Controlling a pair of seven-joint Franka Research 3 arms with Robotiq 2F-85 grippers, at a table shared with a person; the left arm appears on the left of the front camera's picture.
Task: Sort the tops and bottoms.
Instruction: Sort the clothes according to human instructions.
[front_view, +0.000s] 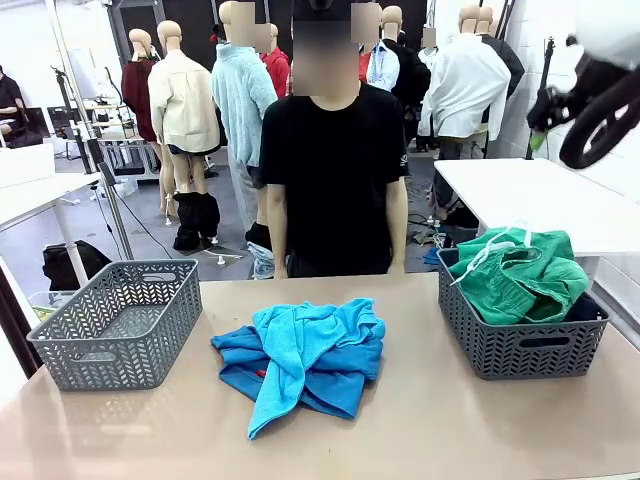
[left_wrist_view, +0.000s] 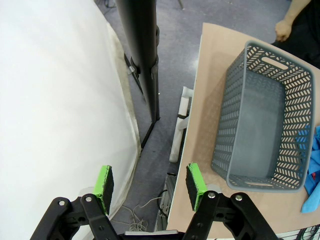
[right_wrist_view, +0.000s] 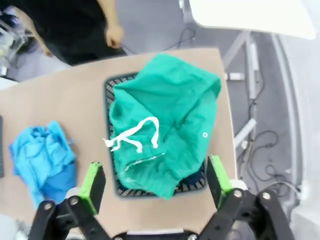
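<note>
The tops lie in a heap at the table's middle: a light turquoise shirt (front_view: 298, 345) on a medium blue shirt (front_view: 340, 388); the heap (right_wrist_view: 42, 160) also shows in the right wrist view. The bright green bottoms (front_view: 515, 275) with white drawstring (right_wrist_view: 135, 137) fill the right grey basket (front_view: 520, 350), with a dark navy garment (front_view: 590, 305) under them. My right gripper (right_wrist_view: 155, 182) hangs open high above that basket, nothing between its fingers. My left gripper (left_wrist_view: 150, 182) is open and empty, over the floor off the table's left edge.
An empty grey basket (front_view: 115, 320) stands at the table's left, also seen in the left wrist view (left_wrist_view: 265, 125). A person in black (front_view: 335, 170) stands at the far edge, hands down. A black pole (left_wrist_view: 140, 50) and a white table (front_view: 540, 200) flank the workspace.
</note>
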